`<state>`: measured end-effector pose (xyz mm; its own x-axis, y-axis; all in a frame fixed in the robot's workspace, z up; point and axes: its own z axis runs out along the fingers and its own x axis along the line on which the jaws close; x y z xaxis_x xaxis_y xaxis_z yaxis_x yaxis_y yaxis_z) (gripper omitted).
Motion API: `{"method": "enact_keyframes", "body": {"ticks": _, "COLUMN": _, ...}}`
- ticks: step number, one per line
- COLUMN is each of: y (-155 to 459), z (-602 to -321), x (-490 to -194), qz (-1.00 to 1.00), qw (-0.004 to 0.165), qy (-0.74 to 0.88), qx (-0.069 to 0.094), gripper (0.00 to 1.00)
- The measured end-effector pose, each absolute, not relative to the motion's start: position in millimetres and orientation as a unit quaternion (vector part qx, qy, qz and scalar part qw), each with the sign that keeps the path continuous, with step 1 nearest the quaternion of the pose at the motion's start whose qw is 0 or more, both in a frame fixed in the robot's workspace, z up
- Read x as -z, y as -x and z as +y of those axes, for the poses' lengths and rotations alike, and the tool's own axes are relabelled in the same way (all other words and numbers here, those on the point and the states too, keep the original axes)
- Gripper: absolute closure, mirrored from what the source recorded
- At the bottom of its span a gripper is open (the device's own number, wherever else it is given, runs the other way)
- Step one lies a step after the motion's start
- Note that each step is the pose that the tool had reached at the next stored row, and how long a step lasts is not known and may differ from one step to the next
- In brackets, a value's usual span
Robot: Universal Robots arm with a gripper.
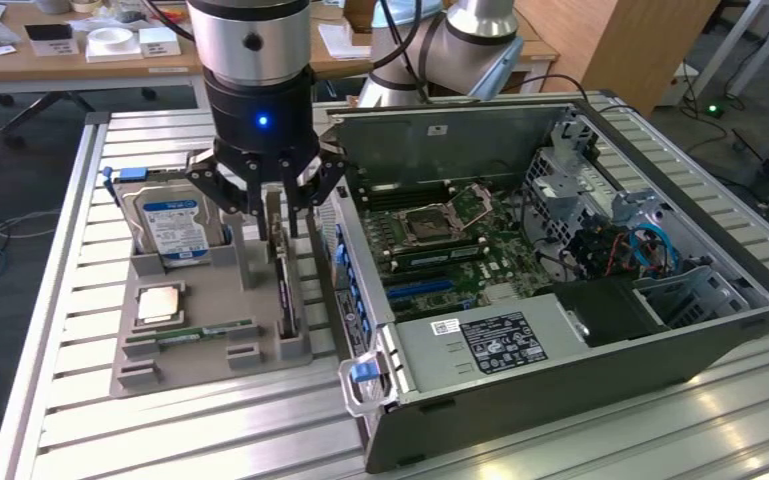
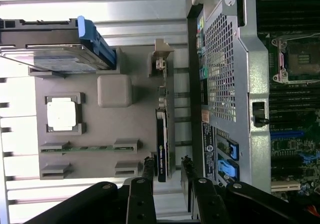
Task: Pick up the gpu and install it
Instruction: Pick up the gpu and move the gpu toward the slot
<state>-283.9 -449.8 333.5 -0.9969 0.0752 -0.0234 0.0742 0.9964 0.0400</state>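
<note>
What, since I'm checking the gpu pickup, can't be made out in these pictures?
Gpu faces: edge-on in both views.
Gpu top, exterior view: partly behind the end effector.
Case: cut off at the wrist view's edge.
Drive label text, exterior view: too small.

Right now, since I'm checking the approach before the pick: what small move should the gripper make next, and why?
Probably lower straight down slightly. The gripper hangs open over the gpu, which stands on edge in the gray holder; its fingers line up on either side of the card but seem not to touch it.
</note>
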Motion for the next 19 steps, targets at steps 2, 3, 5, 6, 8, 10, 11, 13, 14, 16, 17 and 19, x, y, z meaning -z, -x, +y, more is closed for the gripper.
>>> {"method": "enact_keyframes", "body": {"ticks": 2, "y": 283.9, "z": -449.8, "x": -332.2, "qz": 0.999, "qw": 0.013, "qy": -0.037, "qx": -0.02, "gripper": 0.64}}
{"method": "enact_keyframes", "body": {"ticks": 3, "y": 284.0, "z": -449.8, "x": -331.7, "qz": 0.999, "qw": 0.012, "qy": -0.037, "qx": -0.02, "gripper": 0.64}}
{"method": "enact_keyframes", "body": {"ticks": 5, "y": 284.0, "z": -449.8, "x": -330.5, "qz": 0.999, "qw": 0.012, "qy": -0.037, "qx": -0.02, "gripper": 0.64}}
{"method": "enact_keyframes", "body": {"ticks": 6, "y": 284.0, "z": -449.8, "x": -329.9, "qz": 0.999, "qw": 0.012, "qy": -0.037, "qx": -0.02, "gripper": 0.64}}
{"method": "enact_keyframes", "body": {"ticks": 8, "y": 284.0, "z": -449.8, "x": -328.6, "qz": 0.999, "qw": 0.012, "qy": -0.037, "qx": -0.02, "gripper": 0.64}}
{"method": "enact_keyframes", "body": {"ticks": 10, "y": 284.0, "z": -449.8, "x": -326.9, "qz": 0.999, "qw": 0.012, "qy": -0.037, "qx": -0.02, "gripper": 0.64}}
{"method": "enact_keyframes", "body": {"ticks": 11, "y": 284.0, "z": -449.8, "x": -325.8, "qz": 0.999, "qw": 0.012, "qy": -0.037, "qx": -0.02, "gripper": 0.64}}
{"method": "enact_keyframes", "body": {"ticks": 13, "y": 283.9, "z": -449.8, "x": -323.8, "qz": 0.999, "qw": 0.012, "qy": -0.037, "qx": -0.02, "gripper": 0.64}}
{"method": "enact_keyframes", "body": {"ticks": 14, "y": 283.9, "z": -449.8, "x": -322.7, "qz": 0.999, "qw": 0.012, "qy": -0.037, "qx": -0.02, "gripper": 0.64}}
{"method": "enact_keyframes", "body": {"ticks": 16, "y": 284.0, "z": -449.8, "x": -320.8, "qz": 0.999, "qw": 0.012, "qy": -0.037, "qx": -0.02, "gripper": 0.64}}
{"method": "enact_keyframes", "body": {"ticks": 17, "y": 283.9, "z": -449.8, "x": -320.6, "qz": 0.999, "qw": 0.012, "qy": -0.037, "qx": -0.019, "gripper": 0.64}}
{"method": "enact_keyframes", "body": {"ticks": 19, "y": 284.0, "z": -449.8, "x": -320.5, "qz": 0.999, "qw": 0.012, "qy": -0.037, "qx": -0.019, "gripper": 0.64}}
